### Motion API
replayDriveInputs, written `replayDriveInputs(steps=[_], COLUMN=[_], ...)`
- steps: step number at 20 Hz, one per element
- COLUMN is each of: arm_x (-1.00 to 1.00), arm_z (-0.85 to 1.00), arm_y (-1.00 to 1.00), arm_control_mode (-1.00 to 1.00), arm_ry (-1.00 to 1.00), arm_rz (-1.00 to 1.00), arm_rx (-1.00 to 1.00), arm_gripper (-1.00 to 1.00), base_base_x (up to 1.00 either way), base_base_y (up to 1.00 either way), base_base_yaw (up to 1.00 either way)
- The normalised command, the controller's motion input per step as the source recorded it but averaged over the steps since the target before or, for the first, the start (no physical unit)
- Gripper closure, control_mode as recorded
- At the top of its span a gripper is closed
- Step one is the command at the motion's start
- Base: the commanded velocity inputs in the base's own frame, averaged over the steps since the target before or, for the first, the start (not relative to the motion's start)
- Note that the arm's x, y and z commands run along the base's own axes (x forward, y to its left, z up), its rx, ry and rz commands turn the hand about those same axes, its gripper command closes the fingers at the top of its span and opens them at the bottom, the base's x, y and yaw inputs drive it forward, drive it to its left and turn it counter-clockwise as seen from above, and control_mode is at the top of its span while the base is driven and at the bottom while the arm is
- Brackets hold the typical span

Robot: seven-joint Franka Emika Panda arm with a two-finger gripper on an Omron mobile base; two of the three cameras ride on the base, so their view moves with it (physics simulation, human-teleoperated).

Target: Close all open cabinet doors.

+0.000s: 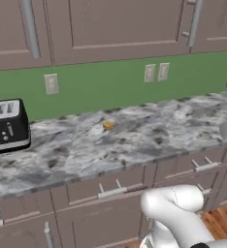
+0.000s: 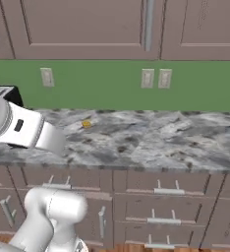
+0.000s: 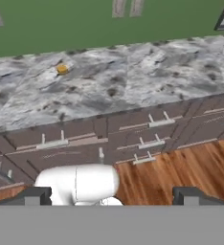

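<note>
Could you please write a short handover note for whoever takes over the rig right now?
Gripper: open, holding nothing, fingertips wide apart, looking over the marble counter and drawers.
Cabinet doors: the upper doors above the green wall look flush and closed from both base cameras; the lower doors under the counter too, except one slightly ajar left of the drawer stack.
Done: nothing that can be confirmed here.
Left: push the ajar lower door shut, and any open door outside these views.
On the counter: a toaster and a small orange item.

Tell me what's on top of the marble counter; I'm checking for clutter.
On the counter: a black toaster at its left end and a small orange object near the wall. Its right end is cut off.
</note>
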Motion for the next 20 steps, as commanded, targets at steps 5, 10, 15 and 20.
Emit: replayDriveInputs(steps=[5,10,15,20], arm_x=[0.00,0.00,0.00,0.00], arm_z=[0.00,0.00,0.00,0.00], arm_y=[0.00,0.00,0.00,0.00], arm_control_mode=[1.00,1.00,1.00,1.00], arm_ry=[0.00,0.00,0.00,0.00], arm_rz=[0.00,0.00,0.00,0.00], arm_rx=[0.00,0.00,0.00,0.00], arm_gripper=[-1.00,-1.00,-1.00,-1.00], base_base_x=[-0.38,-0.29,-0.31,-0.17], base_base_y=[0.00,0.00,0.00,0.00], base_base_yaw=[-0.98,-1.00,-0.99,-0.83])
